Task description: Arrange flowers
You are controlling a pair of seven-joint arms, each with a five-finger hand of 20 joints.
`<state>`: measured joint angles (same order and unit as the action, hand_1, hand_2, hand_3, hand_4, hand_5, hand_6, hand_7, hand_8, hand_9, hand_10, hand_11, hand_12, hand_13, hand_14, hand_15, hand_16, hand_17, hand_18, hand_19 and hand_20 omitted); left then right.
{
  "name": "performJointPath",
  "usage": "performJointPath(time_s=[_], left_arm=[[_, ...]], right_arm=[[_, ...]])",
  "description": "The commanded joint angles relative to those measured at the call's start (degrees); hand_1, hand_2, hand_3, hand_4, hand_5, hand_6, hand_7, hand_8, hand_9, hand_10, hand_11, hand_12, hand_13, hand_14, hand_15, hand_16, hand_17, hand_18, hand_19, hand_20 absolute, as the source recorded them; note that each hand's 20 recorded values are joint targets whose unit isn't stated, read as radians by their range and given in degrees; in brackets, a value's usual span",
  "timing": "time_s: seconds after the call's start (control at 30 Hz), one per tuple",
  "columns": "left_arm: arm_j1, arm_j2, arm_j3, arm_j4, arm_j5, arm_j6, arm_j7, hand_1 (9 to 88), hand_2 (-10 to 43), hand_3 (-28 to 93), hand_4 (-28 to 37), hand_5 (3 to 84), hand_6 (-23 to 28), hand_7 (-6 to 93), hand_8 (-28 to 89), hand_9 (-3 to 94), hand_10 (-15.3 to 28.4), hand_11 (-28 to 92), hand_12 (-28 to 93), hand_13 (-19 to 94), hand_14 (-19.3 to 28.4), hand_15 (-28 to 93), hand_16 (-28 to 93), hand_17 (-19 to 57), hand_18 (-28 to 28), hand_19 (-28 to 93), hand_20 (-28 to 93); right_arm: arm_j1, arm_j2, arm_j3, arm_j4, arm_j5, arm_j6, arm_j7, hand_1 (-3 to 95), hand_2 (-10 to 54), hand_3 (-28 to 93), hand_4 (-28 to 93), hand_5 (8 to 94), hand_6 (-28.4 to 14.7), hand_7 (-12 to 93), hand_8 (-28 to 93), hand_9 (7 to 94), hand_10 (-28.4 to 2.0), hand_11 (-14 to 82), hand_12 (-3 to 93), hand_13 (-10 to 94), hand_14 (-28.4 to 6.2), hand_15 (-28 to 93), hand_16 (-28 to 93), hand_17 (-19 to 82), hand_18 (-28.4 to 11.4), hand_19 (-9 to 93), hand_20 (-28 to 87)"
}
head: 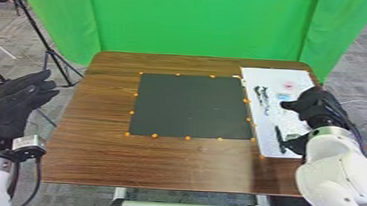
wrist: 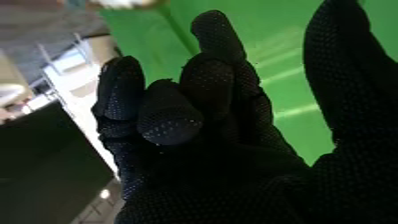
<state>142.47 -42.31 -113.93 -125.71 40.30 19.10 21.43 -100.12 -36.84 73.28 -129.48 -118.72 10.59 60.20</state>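
Note:
In the head view, my right hand point(head: 318, 106) is over the right part of a white board point(head: 271, 145). Its fingers are relaxed and loosely bent, with nothing seen in them. In the right wrist view the same hand point(wrist: 209, 165) has its thumb apart from the fingers. My left hand point(head: 18, 101) is open at the left, beside the table. A black mat point(head: 189, 106) lies mid-table, with small orange pieces along its edges. On the board are dark slim tools point(head: 263, 97), a pink item point(head: 288, 85) and a light blue item point(head: 283, 96).
The brown wooden table point(head: 160, 162) has a green backdrop point(head: 201, 24) behind it. A long dark slim item point(head: 279, 139) lies on the board near my right hand. A black tripod point(head: 47, 47) stands behind the table's left side.

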Motion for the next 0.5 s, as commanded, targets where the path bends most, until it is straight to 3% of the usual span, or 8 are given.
performJointPath(time_s=[0.03, 0.27, 0.5], left_arm=[[-0.1, -0.85, 1.34, -0.24, -0.68, 0.54, 0.69, 30.1, 0.6, 75, -19.4, 36.6, 8.6, 17.6, -11, 31.0, 18.3, 39, 7, 18, 23.1, 62, -16, -11.9, 20.5, 55, 8], [0.4, -1.41, 1.24, -0.74, -0.33, 0.48, 0.80, 30.1, 0.8, 75, -19.5, 36.6, 8.6, 17.6, -11, 31.0, 18.3, 39, 7, 18, 23.2, 62, -16, -11.9, 20.5, 55, 8], [1.1, -1.73, 0.96, -0.81, -0.82, 0.72, 1.18, 29.9, 0.7, 75, -19.4, 36.6, 8.6, 17.6, -11, 31.0, 18.4, 39, 7, 18, 23.1, 62, -16, -11.8, 20.4, 55, 8]], right_arm=[[1.7, -1.4, -7.7, 3.2, 0.2, 2.8, 1.3, 32.9, -5.9, 73, -20, 57.1, -10.6, 37, -12, 63.8, -20.7, 71.2, 40.4, 68, -15.7, 93, 31, 36, -28.4, 93, 25], [1.1, -1.4, -9.8, 5.0, -1.0, 3.8, 3.6, 33.2, -5.9, 74, -21, 56.7, -10.5, 37, -13, 63.3, -20.8, 71.3, 39.5, 68, -15.6, 93, 29, 35, -28.4, 93, 23], [0.1, -0.8, -9.0, 6.0, -2.5, 4.6, 4.9, 33.6, -6.3, 74, -21, 56.7, -10.7, 37, -13, 63.1, -20.9, 71.4, 39.0, 68, -15.4, 93, 28, 35, -28.4, 93, 22]])
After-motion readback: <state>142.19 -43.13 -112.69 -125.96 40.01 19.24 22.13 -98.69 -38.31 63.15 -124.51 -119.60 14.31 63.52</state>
